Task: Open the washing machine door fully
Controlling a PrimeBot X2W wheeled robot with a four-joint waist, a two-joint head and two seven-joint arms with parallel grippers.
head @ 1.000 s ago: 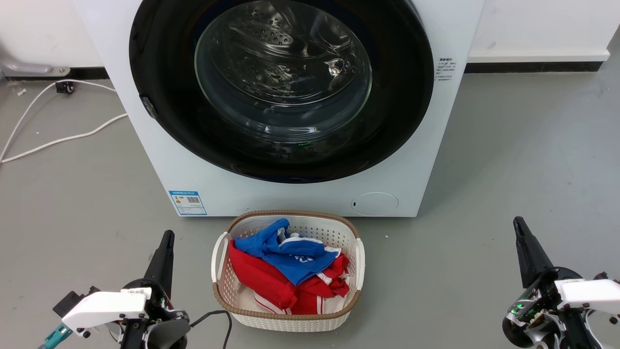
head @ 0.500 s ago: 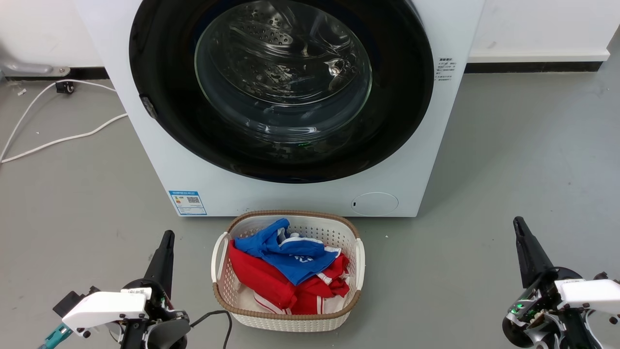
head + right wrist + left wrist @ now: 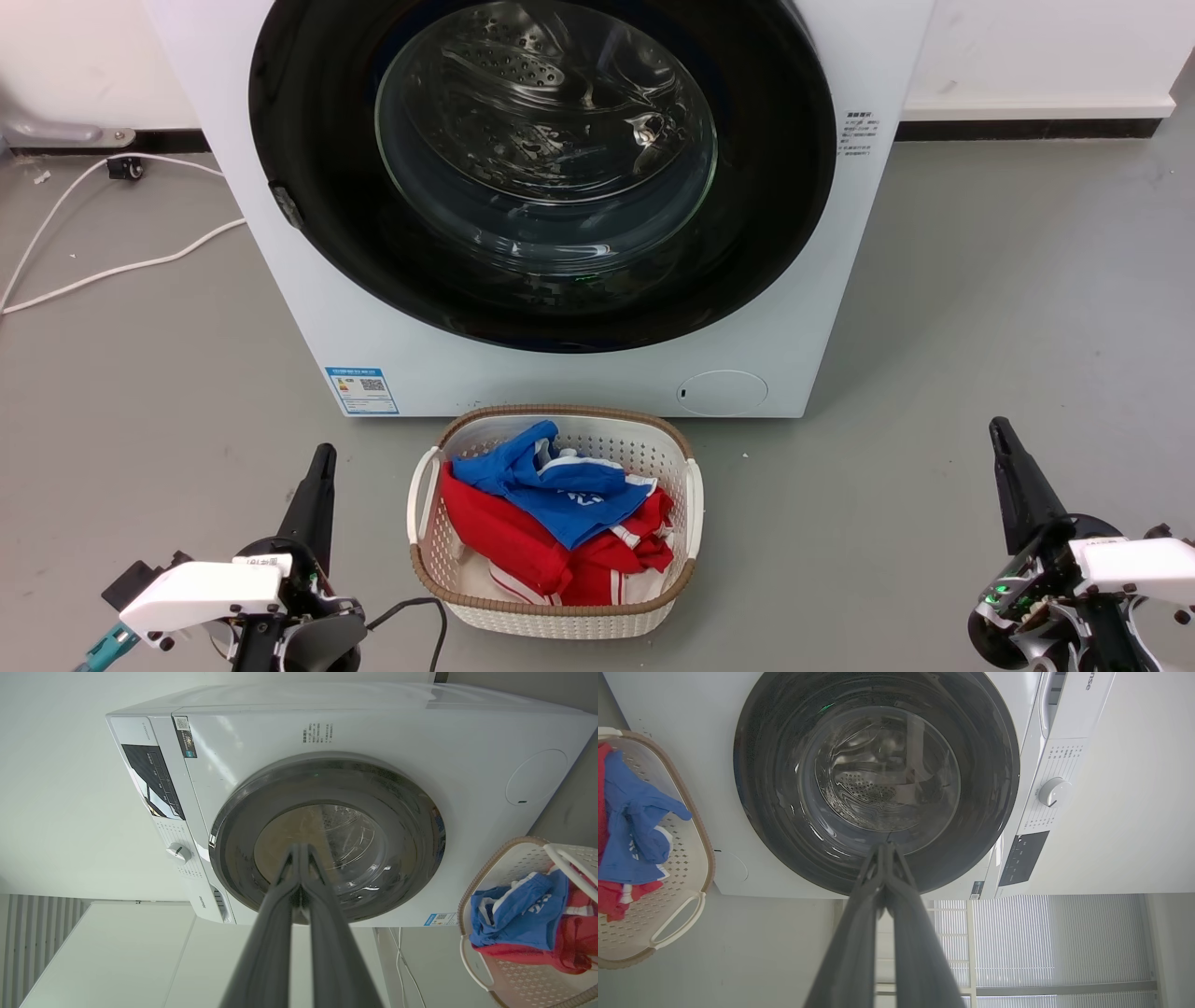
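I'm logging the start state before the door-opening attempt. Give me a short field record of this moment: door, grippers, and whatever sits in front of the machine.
door: washing machine door closed against the washing machine
left gripper: left gripper shut, low at the left, apart from the door
right gripper: right gripper shut, low at the right, apart from the door
in front of machine: laundry basket on the floor, blue garment lying over red garment
floor at left: white cable
task progress: opening not yet begun

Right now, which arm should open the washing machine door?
Left, probably. The door has its catch on the left edge, nearest the left gripper; the right gripper sits farther away.
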